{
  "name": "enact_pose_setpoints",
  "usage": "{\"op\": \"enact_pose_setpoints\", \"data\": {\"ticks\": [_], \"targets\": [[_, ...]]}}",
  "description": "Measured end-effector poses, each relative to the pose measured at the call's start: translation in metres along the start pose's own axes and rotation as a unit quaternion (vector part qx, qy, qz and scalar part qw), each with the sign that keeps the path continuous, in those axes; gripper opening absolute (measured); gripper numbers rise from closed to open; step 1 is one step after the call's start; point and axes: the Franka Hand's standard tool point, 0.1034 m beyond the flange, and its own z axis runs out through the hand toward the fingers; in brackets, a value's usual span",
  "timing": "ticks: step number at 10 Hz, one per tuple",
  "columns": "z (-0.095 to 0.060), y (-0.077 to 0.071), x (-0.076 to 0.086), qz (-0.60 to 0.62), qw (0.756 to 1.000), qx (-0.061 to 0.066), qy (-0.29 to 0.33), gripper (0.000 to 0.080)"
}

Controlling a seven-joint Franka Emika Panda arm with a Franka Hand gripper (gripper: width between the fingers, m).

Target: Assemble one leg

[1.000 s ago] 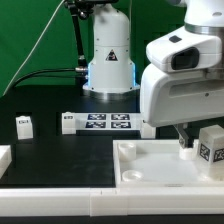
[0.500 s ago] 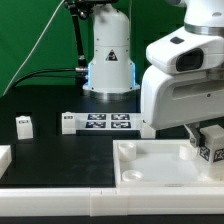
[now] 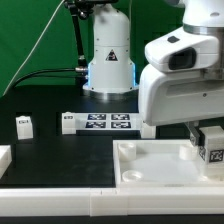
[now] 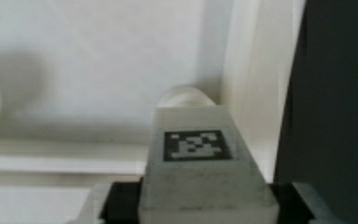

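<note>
Leg [image 3: 211, 150] in custody: the jaws are closed on it, one against each side face, as the wrist view shows plainly, and the tag [image 4: 195, 146] on its front is left uncovered. I judge that grip deliberate, since it keeps the tag readable and the block square to the wrist. The leg stands in the white tray [image 3: 150, 170], at the tray's end toward the exterior view's right and close inside the raised rim.

In the wrist view a small rounded boss [image 4: 190, 98] sits in the tray corner directly beyond the leg, and I take it for the seat the leg is set in. My reading is that the step in hand is screwing in at that corner, with the leg already set there. The next move calls for a twist of the leg, then letting go to grip again.

A second small tagged block [image 3: 24, 124] rests on the counter [image 3: 50, 145], well apart from the tray and to the left of the marker board [image 3: 100, 122].
</note>
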Motion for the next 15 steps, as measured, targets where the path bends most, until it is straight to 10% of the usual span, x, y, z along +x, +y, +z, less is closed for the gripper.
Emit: {"op": "enact_pose_setpoints", "data": {"ticks": [4, 11, 15], "targets": [[0.0002, 0.0006, -0.0006, 0.240, 0.971, 0.008, -0.003, 0.0292], [0.0014, -0.0011, -0.0004, 0.541, 0.841, 0.011, -0.009, 0.0373], [0.0024, -0.0007, -0.0007, 0.423, 0.906, 0.011, -0.008, 0.0624]]}}
